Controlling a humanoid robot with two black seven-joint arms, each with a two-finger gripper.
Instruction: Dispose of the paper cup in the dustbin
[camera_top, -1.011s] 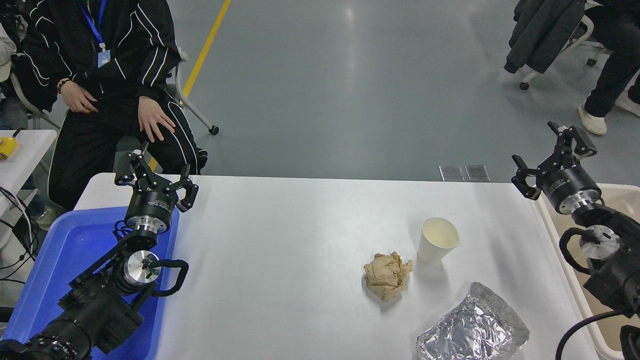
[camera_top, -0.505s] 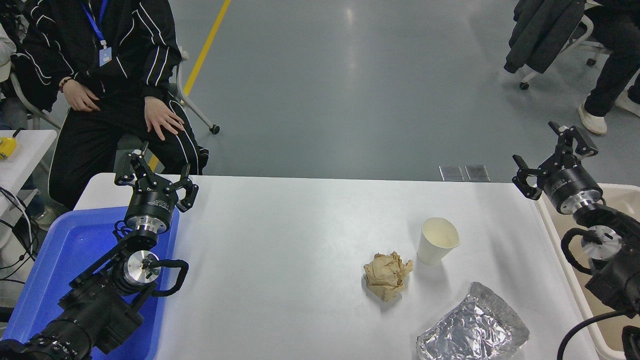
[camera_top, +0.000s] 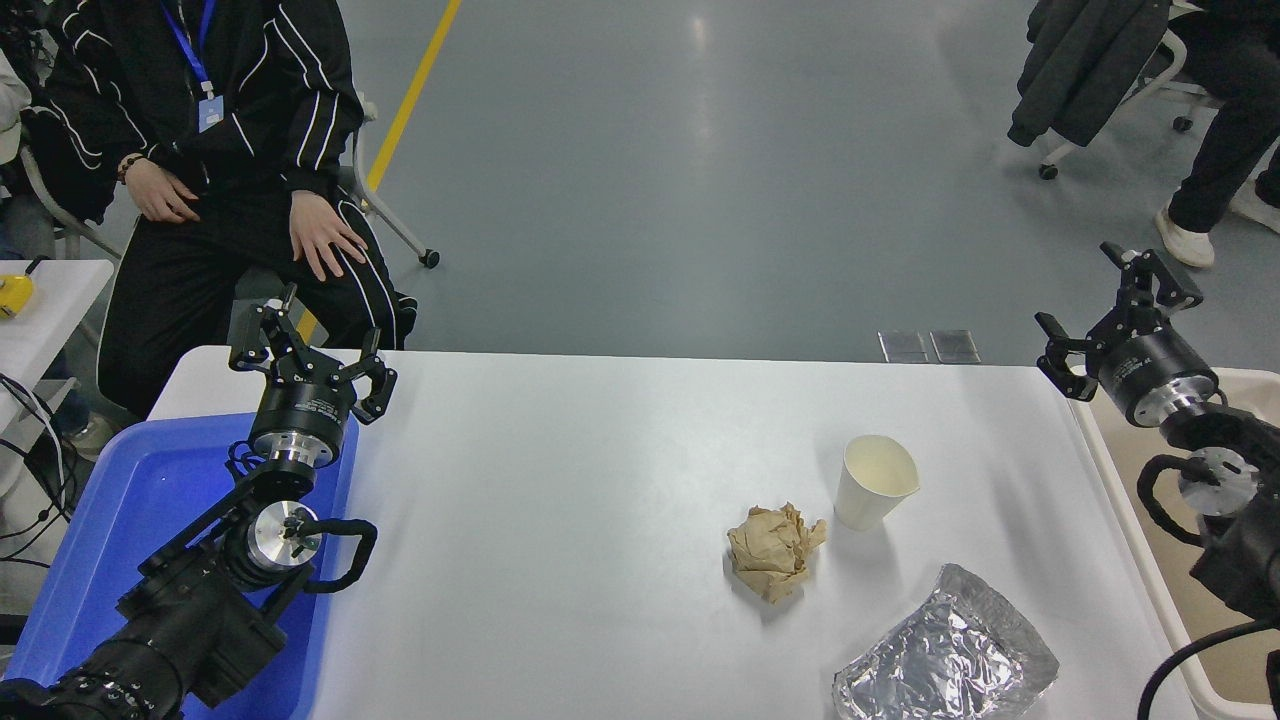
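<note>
The small cream-white tapered paper cup (camera_top: 876, 481) stands upright on the white counter (camera_top: 600, 470), mouth up, towards the counter's right half. Just beside it, to its near left, lies a crumpled brown paper ball (camera_top: 775, 551), and a crinkled silver foil bag lies nearer the camera. The large beige bin with the off-white rim (camera_top: 1120, 480) runs along the counter's right edge.

The right claw (camera_top: 1115, 310) hovers over the bin's far end, well apart from the cup, its fingers spread and holding nothing. The left claw (camera_top: 308, 350) is parked above a blue plastic tray (camera_top: 120, 520) at the lower left, fingers also spread.

The cup looks empty, so it should be very light and easy to tip or push. Its thin wall is soft and will crush under a hard squeeze. A gentle pinch across the upper body, just under the stiffer rolled rim, seems the safest hold, coming in from the right, away from the paper ball.
</note>
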